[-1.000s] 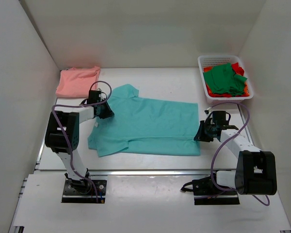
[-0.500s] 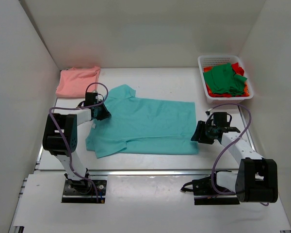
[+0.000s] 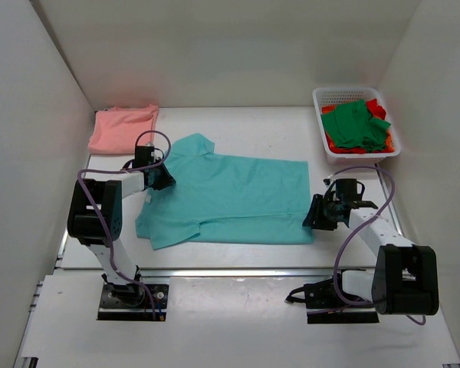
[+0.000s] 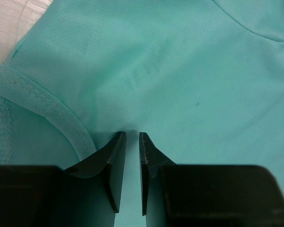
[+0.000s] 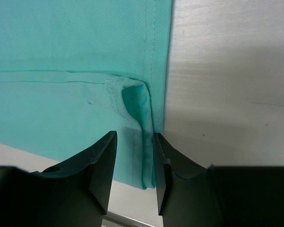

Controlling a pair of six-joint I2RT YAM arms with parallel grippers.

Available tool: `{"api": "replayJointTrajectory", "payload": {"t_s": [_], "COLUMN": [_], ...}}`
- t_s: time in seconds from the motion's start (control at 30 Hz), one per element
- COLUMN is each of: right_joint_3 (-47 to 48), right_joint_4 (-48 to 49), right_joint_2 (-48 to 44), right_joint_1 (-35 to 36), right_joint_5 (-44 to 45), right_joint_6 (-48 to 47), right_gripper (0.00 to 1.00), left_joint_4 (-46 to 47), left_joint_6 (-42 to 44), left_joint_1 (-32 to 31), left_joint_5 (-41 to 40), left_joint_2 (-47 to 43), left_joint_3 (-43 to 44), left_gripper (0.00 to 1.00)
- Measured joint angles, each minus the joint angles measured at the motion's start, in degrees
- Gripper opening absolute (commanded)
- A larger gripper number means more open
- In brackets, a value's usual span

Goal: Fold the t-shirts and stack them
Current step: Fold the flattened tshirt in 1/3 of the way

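The teal t-shirt (image 3: 230, 195) lies spread flat mid-table, collar to the left, its near edge folded over. My left gripper (image 3: 162, 178) is at its collar end; in the left wrist view the gripper (image 4: 132, 137) is closed to a narrow gap on the teal fabric (image 4: 180, 71) beside the collar band. My right gripper (image 3: 313, 216) is at the shirt's right hem. In the right wrist view the gripper (image 5: 135, 137) is open, straddling a raised fold of the hem (image 5: 137, 106). A folded salmon-pink t-shirt (image 3: 123, 128) lies at the back left.
A white mesh basket (image 3: 345, 92) at the back right holds a dark green shirt (image 3: 356, 123) over red ones (image 3: 379, 106). White walls enclose the table on the left, back and right. Bare tabletop (image 5: 227, 71) lies right of the hem.
The left gripper moved a little left and the teal shirt slid left with it. The right gripper followed the hem slightly left. Little has moved in the last half second.
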Motion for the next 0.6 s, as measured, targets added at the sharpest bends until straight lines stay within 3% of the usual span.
{"api": "replayJointTrajectory", "payload": {"t_s": [0.13,0.3,0.6], "right_joint_3": [-0.02,-0.04,0.22], "right_joint_4": [0.0,0.04,-2.08], "right_joint_2": [1.57,1.84,1.84], "right_joint_1": [0.09,0.09,2.21], "right_joint_5": [-0.02,-0.48,-0.94], "right_joint_6": [0.0,-0.02,0.42], "right_gripper": [0.33,0.18,0.06], "left_joint_4": [0.0,0.04,0.68], "left_joint_6": [-0.07,-0.09,-0.28], "left_joint_1": [0.0,-0.04,0.09], "left_joint_5": [0.02,0.0,0.0], "left_joint_2": [0.0,0.0,-0.22], "left_joint_3": [0.0,-0.02,-0.52], "left_gripper": [0.29,0.28,0.28]}}
